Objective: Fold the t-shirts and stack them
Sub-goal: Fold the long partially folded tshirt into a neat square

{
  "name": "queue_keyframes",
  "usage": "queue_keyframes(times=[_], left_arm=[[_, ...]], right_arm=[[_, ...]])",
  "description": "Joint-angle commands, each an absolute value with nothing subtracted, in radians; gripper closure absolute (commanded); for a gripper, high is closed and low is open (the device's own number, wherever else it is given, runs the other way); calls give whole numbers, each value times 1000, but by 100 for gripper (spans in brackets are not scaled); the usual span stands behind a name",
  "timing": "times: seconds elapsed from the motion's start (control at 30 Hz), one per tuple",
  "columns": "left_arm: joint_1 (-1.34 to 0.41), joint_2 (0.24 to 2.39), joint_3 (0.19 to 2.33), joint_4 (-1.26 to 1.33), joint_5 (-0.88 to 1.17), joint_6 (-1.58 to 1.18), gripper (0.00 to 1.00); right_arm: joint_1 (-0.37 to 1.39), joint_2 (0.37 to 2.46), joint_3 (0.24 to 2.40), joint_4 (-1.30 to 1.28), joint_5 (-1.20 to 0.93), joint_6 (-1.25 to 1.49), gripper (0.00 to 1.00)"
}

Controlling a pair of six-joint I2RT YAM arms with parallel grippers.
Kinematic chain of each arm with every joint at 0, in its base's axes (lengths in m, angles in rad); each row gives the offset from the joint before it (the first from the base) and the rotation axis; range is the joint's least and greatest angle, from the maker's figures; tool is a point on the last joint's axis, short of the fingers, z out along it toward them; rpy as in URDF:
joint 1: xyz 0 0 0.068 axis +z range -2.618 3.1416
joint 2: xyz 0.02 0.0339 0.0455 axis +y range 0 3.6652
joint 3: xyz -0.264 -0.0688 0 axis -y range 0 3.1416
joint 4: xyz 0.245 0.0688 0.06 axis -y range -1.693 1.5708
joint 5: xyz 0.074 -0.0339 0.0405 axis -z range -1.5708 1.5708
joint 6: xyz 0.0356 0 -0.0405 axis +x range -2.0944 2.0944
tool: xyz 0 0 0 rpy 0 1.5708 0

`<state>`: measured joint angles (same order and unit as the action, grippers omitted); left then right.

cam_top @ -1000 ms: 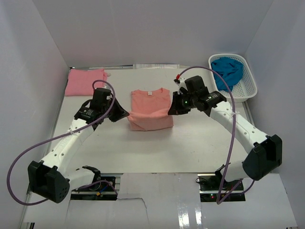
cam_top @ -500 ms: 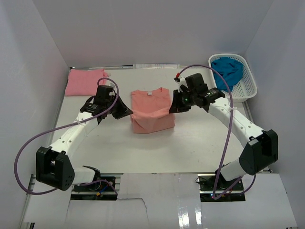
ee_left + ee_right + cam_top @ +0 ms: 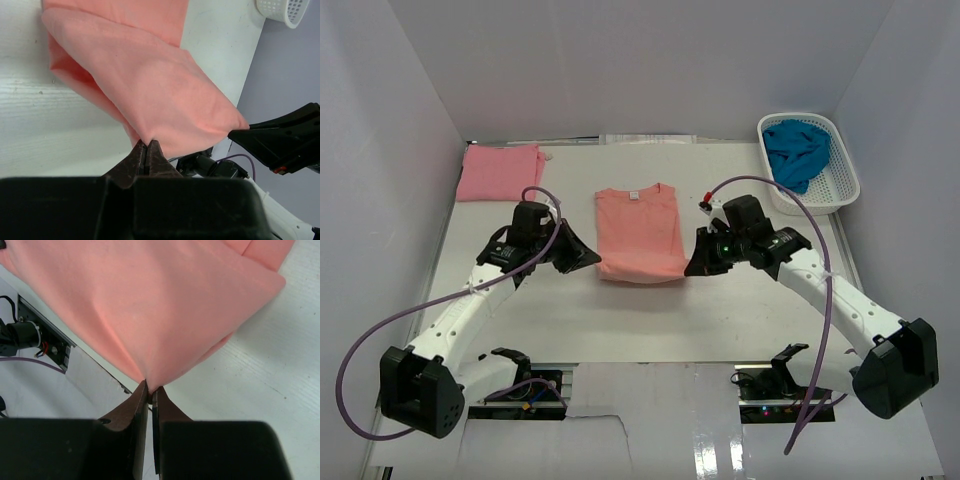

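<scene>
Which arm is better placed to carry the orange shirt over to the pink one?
Probably the left. The left gripper and right gripper both pinch near corners of the orange shirt, but the pink shirt lies at the far left.

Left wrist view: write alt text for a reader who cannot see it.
The left gripper, jaws shut, pinches an edge of the salmon-orange cloth t-shirt above the white table. A white plastic lattice basket shows at top right.

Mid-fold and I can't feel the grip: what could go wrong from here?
Both jaws pinch only the very corner tips of the salmon t-shirt, so a corner could slip out during the fold. The lifted cloth hangs slack between them, so the fold may land creased or skewed.
</scene>
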<state>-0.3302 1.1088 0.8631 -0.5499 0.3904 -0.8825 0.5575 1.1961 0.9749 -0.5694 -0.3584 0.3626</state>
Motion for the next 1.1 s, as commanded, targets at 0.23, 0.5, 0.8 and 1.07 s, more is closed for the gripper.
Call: queue_keyframes(times=[0.23,0.5,0.8,1.07], left_arm=[[-339,977,772,-592,445,-920,100],[-354,992,758,-578,452,-927,100],[-353,1094,871,-561,413,-913,100],[-324,1202,945,-523,422,-917,100]], right_arm=[[561,1149,927,-518,-388,400,92],[563,1164,934,-499,-394,403,92],[560,1259,1063,-523,-376,376,92],[506,1342,1157,-538,-397,344,92]])
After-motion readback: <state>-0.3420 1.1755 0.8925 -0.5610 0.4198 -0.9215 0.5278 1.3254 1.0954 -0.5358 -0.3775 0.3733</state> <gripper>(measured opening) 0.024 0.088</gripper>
